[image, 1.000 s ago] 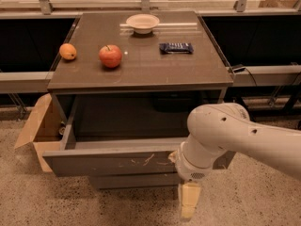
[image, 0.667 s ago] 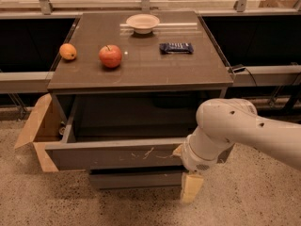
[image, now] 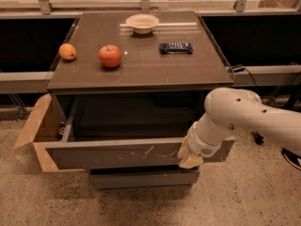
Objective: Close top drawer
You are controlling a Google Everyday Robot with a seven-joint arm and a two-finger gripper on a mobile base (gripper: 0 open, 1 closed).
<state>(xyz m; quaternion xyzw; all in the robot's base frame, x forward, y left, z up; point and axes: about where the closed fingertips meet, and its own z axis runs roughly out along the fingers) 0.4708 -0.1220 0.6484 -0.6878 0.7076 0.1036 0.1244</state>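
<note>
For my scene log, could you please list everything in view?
top drawer: one, grey-brown with pale scratches, open below the table top
lower drawer: one, grey, beneath it
table: one, brown, centre
apple: one, red, table left
orange: one, orange, table left edge
bowl: one, white, table rear
snack bar: one, dark, table right
cardboard box: one, tan, floor left
arm: one, white, from right
gripper: one, pale, at the top drawer's front, right side
</note>
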